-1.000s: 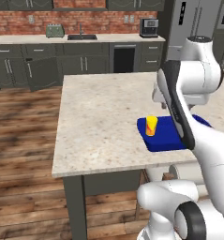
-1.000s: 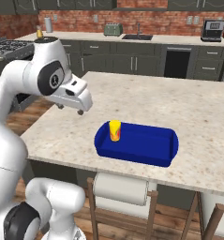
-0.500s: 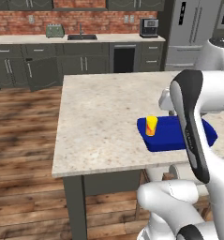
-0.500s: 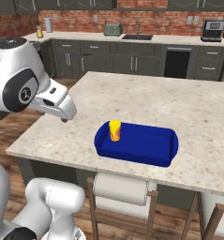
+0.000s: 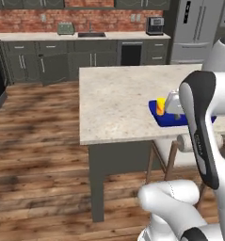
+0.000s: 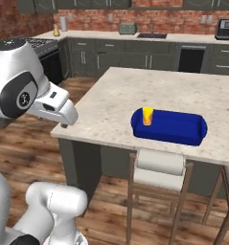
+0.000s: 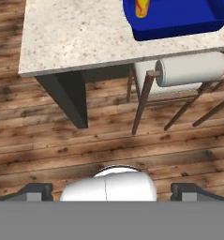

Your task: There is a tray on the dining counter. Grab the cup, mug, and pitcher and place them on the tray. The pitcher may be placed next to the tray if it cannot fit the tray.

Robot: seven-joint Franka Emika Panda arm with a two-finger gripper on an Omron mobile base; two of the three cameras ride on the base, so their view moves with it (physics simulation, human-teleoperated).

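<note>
- The two-finger gripper hangs with jaws apart over the wood floor, off the island's edge.
- A white-seated wooden stool sits tucked under the pale speckled stone dining counter.
- The small yellow cup stands in the flat bright blue tray's left end.

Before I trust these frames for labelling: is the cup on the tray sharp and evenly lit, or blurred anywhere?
Right base view: the cup stands crisp on the tray, flat even light, no glare. Left base view: soft and blocky, arm covers part of the tray. Hand view: the cup is cut by the top edge; the gripper fingertips sit dark.
</note>
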